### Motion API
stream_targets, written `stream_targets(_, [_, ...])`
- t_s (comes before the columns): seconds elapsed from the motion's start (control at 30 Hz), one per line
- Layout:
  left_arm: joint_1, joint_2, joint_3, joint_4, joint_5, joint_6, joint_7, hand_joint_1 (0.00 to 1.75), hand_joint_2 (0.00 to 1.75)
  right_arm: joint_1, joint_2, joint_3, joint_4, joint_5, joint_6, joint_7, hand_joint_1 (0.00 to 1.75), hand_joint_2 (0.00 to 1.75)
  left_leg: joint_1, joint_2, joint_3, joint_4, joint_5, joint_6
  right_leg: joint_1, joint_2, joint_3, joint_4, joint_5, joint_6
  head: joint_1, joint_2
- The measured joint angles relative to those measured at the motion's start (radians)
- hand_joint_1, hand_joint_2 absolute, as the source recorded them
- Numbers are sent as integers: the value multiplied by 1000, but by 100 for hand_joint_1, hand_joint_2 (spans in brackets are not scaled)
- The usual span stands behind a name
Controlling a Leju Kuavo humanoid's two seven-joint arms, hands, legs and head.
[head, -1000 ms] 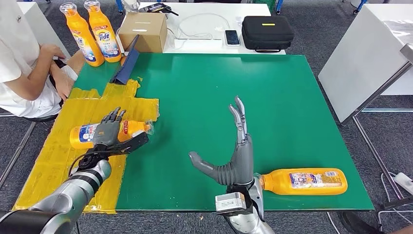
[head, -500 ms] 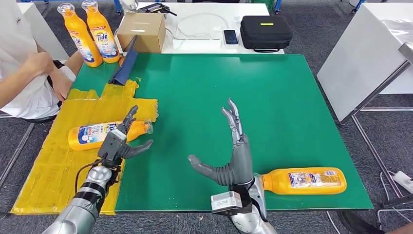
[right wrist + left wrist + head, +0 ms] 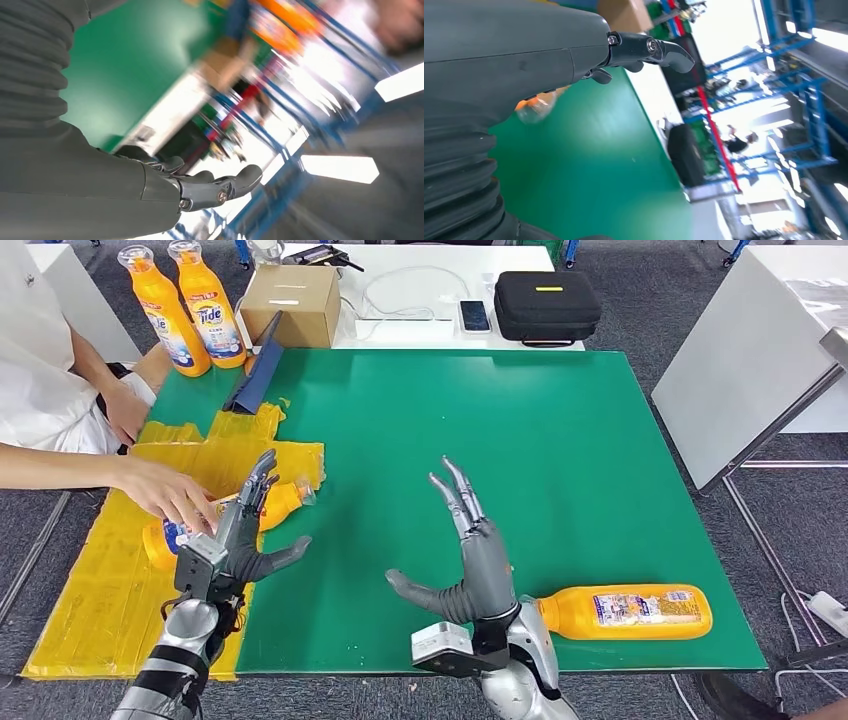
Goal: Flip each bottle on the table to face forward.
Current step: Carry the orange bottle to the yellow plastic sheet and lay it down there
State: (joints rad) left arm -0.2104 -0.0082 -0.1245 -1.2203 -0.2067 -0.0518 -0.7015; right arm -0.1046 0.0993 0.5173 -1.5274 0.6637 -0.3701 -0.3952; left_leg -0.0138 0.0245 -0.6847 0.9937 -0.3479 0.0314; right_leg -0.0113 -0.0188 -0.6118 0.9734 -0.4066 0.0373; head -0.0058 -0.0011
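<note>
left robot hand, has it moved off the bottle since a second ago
Yes. The left robot hand has lifted off the bottle and drawn back toward the table's near edge, now open over the yellow tape.

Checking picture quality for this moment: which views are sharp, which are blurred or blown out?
Head view: sharp and evenly lit, the labels on the upright bottles readable. Left wrist view: the left robot hand is crisp, the bottle cap behind it soft, the bright background washed out. Right wrist view: heavy motion smear behind the right robot hand, with glaring ceiling lights.
</note>
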Motion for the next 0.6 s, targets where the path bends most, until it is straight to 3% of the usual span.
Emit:
stream_targets(0.1, [59, -4, -17, -73, -13, -14, 0, 0, 175, 1, -65, -4, 32, 95, 75, 58, 0, 175, 0, -2, 0, 0, -2, 1, -1, -1, -5, -1, -2, 1, 0, 0])
stream_targets(0.27, [105, -21, -44, -116, -47, -4, 0, 0, 175, 36, -205, -25, 60, 199, 135, 83, 0, 175, -2, -6, -1, 0, -2, 2, -2, -3, 1, -1, -2, 4, 0, 0])
stream_targets(0.6, [109, -52, -66, -119, -53, 8, 0, 0, 175, 85, -383, -88, 60, 219, 211, 123, 0, 175, -2, -5, -2, 1, -1, 3, -2, -3, 2, -1, 0, 6, 0, 0])
